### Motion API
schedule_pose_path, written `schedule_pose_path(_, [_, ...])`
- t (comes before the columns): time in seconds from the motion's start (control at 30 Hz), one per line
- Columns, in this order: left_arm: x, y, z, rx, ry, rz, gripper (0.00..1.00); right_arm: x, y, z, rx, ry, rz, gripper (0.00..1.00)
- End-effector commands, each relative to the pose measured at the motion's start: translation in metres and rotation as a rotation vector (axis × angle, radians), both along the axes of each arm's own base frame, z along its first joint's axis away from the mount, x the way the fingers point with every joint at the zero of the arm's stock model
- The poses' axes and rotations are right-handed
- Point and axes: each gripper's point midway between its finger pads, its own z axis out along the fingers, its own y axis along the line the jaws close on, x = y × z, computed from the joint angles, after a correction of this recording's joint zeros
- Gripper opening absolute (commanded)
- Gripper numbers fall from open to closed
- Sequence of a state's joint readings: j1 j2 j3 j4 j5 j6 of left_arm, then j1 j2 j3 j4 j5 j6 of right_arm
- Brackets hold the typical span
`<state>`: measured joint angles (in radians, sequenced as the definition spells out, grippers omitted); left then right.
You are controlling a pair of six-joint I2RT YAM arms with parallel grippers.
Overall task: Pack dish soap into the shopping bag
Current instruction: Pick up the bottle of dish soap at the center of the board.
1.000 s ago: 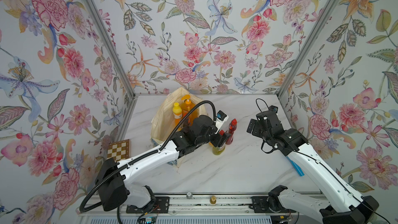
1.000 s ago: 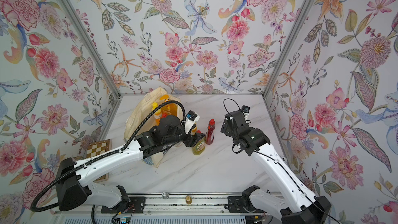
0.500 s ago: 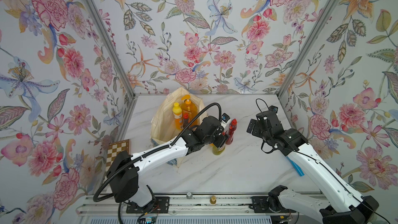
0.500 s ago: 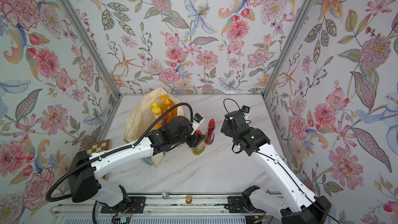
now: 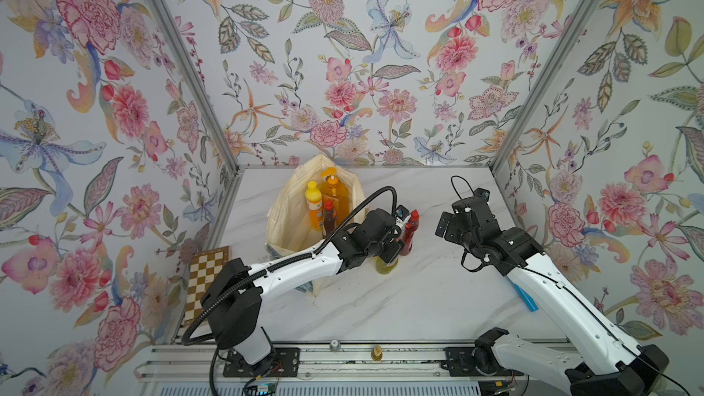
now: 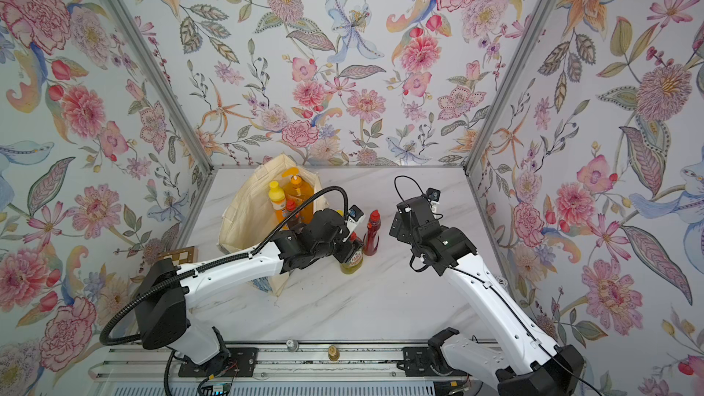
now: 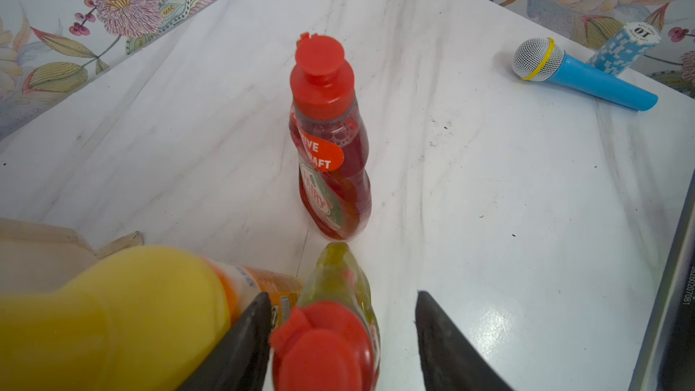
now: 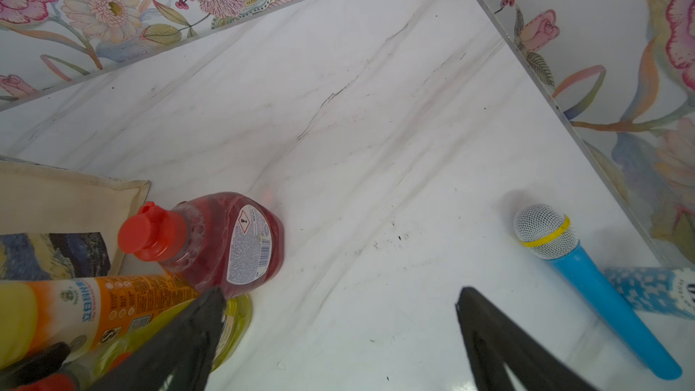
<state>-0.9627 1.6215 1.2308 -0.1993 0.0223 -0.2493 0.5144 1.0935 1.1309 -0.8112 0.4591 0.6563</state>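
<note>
Now, over the tabletop [image 5: 419, 299], near the shopping bag [image 5: 285, 219], the left end effector [image 7: 340, 295] is set half-open astride the green dish soap bottle [image 6: 352, 262], at its top. The bottle's long axis is upright, with the red cap [image 7: 323, 347] pointed up. The right end effector [image 8: 338, 291] is held wide, empty.

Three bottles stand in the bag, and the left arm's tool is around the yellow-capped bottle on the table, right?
Not quite. In the left wrist view the left tool sits around the green bottle with the red cap, with its fingers either side of that cap. The yellow-capped bottle is just beside it. The rest holds.
</note>
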Motion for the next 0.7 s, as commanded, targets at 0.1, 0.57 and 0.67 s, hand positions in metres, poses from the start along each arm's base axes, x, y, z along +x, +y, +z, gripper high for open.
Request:
schedule_pose_path(0.1, [-0.008, -0.005, -0.016, 0.009, 0.015, -0.03, 0.54, -0.001, -0.003, -0.007, 0.0, 0.016, -0.015, 0.99])
schedule_pose_path(0.57, [-0.01, -0.013, -0.039, 0.007, 0.031, -0.036, 0.52, 0.0, -0.001, -0.012, -0.001, 0.031, -0.009, 0.99])
schedule_pose_path(0.67, [-0.008, -0.013, -0.043, 0.017, 0.029, -0.025, 0.52, 0.0, 0.0, -0.013, 0.0, 0.032, -0.008, 0.99])
